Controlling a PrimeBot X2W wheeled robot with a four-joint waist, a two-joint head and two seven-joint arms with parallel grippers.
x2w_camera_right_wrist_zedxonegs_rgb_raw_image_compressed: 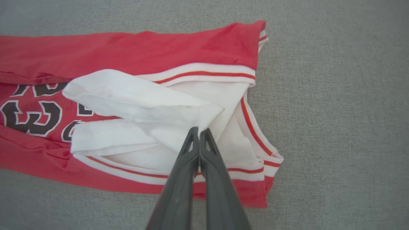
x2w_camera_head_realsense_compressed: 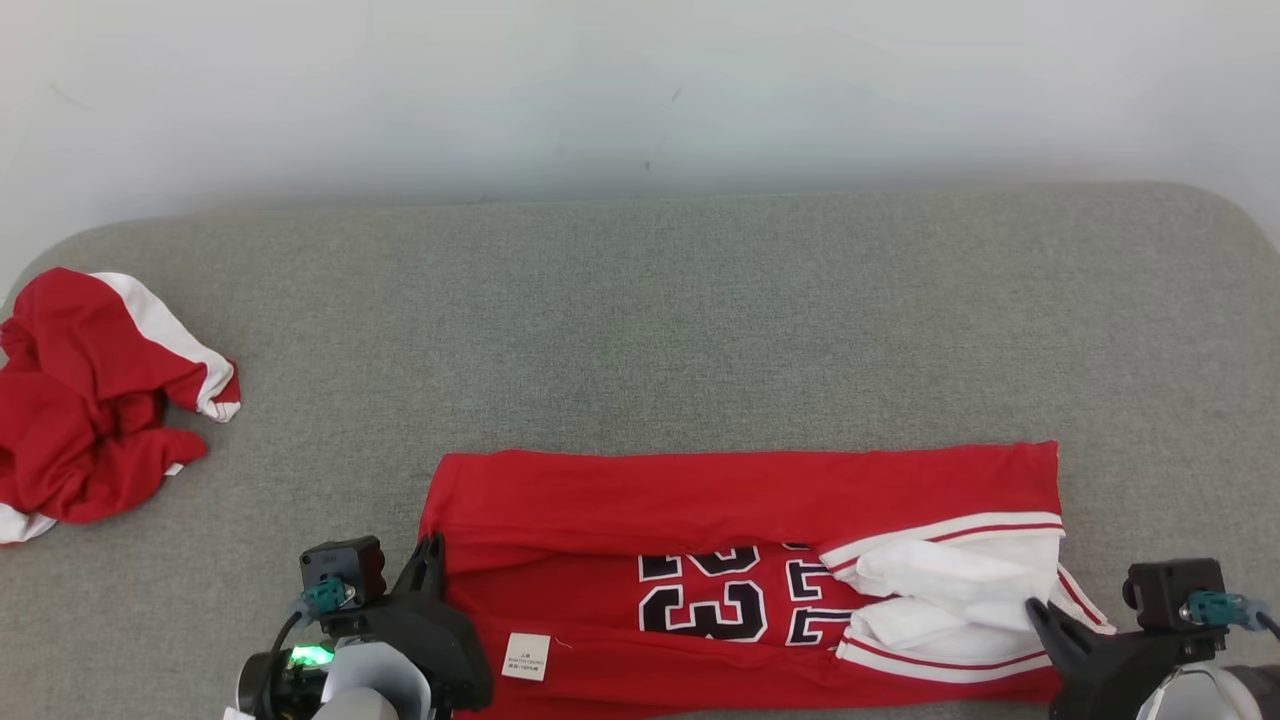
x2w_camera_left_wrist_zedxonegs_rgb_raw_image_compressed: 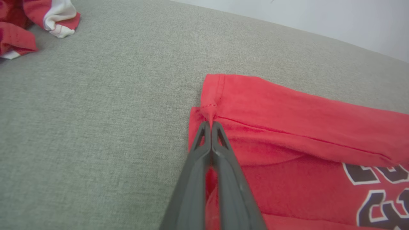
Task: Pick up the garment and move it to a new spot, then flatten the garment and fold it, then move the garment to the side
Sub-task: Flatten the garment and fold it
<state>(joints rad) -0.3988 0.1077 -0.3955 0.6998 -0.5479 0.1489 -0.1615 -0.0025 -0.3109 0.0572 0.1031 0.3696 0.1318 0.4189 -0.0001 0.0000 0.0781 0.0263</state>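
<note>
Garment (x2w_camera_head_realsense_compressed: pixel 740 490) stretches left to right, near side. Left fingers (x2w_camera_left_wrist_zedxonegs_rgb_raw_image_compressed: pixel 227 166) clamped on its left hem, right fingers (x2w_camera_right_wrist_zedxonegs_rgb_raw_image_compressed: pixel 212 166) pinched together, seemingly gripping the white sleeve (x2w_camera_right_wrist_zedxonegs_rgb_raw_image_compressed: pixel 134 95).

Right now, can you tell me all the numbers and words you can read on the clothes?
"23": big dark numerals with white edges, on the red jersey.
More dark numeral pieces above and beside it: cut off by the folds, not readable.
Print on the white tag at the jersey's near edge: too small to read.
The crumpled red garment at the left: no writing showing.
</note>
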